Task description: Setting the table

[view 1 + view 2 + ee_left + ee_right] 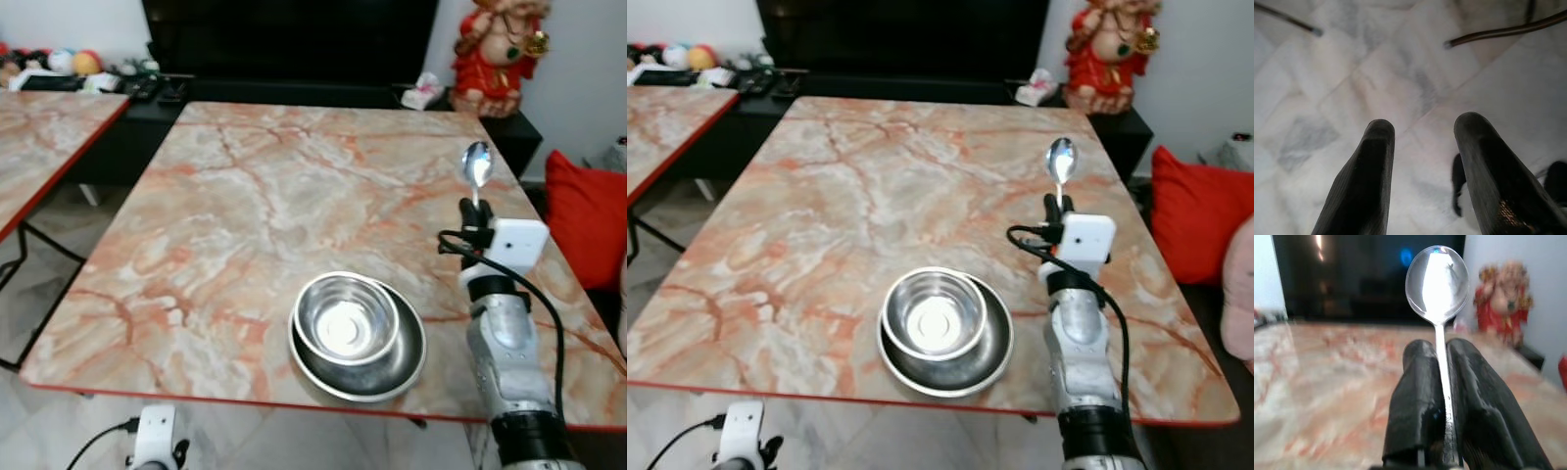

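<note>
- The right gripper (1437, 382) is raised over the right side of the desk (245, 196), near its right edge, its silver arm coming up from past the near edge.
- Its jaws are pressed together on the thin handle of a spoon (477, 164), with no gap left other than the handle itself.
- The spoon stands upright out of the jaws, its shiny bowl topmost, held in the air above the marble top and not touching it.
- A steel bowl (346, 319) sits inside a wider steel plate (407, 362); the pair rests on the desk close to the near edge, a little right of its middle, and to the left of the right arm.
- The bowl lies towards the plate's left, so more of the plate's rim shows on the right.
- The left gripper (1422, 142) hangs low below the near edge of the desk, pointing at the pale tiled floor (1352, 73); its jaws stand apart with floor showing between them and hold nothing.
- Beyond the far edge stands a dark low cabinet (509, 127), with a red and gold figurine (498, 54) on it past the far right corner.
- A red cushion (586, 220) lies beyond the right edge.
- A second marble-topped desk (39, 137) stands off to the left.
</note>
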{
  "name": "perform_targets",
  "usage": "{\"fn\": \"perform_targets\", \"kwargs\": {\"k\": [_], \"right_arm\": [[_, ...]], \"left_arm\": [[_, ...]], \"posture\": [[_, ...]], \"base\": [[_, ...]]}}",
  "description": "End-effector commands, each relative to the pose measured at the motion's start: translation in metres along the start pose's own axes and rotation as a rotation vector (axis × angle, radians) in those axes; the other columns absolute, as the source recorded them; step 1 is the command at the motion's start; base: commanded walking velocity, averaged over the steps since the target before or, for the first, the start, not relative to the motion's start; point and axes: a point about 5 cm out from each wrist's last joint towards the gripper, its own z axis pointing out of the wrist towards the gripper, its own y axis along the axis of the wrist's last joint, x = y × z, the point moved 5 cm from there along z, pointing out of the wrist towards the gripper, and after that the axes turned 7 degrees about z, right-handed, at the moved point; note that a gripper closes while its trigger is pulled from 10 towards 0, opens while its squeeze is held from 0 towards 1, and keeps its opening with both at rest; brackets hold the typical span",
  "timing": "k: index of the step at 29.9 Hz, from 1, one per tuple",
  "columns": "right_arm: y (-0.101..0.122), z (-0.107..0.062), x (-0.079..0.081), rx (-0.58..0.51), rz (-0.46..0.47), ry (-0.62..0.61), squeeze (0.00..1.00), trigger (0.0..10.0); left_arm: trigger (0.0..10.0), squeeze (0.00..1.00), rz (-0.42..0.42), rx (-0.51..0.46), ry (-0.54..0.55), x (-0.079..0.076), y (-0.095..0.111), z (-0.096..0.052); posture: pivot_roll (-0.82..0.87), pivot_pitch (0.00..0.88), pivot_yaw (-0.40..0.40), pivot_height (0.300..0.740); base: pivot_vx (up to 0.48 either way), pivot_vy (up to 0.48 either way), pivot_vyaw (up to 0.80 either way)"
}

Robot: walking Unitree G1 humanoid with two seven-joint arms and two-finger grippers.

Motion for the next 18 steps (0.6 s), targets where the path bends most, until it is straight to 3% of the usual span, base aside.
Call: {"fn": "perform_targets", "kwargs": {"k": [1, 3, 11, 18], "right_arm": [[-0.012, -0.003, -0.025, 0.093, -0.043, -0.093, 0.0, 10.0], [-0.024, -0.007, -0.032, 0.172, -0.047, -0.124, 0.0, 10.0], [-0.053, -0.025, -0.045, 0.319, -0.003, -0.194, 0.0, 10.0], [-0.074, -0.033, -0.034, 0.464, 0.024, -0.172, 0.0, 10.0]], "left_arm": [[10.0, 0.0, -0.005, 0.018, -0.006, -0.002, -0.005, -0.001], [10.0, 0.0, 0.001, 0.019, -0.01, -0.002, -0.005, -0.001], [10.0, 0.0, 0.004, 0.016, -0.016, -0.004, -0.003, 0.0], [10.0, 0.0, 0.004, 0.017, -0.02, -0.004, -0.003, 0.0]], "posture": [[0.02, 0.0, 0.003, 0.74], [0.01, 0.0, 0.008, 0.74], [0.01, 0.0, 0.01, 0.74], [0.01, 0.0, 0.005, 0.74]], "base": [[0.0, 0.0, 0.0], [0.0, 0.0, 0.0], [0.0, 0.0, 0.0], [0.0, 0.0, 0.0]]}}
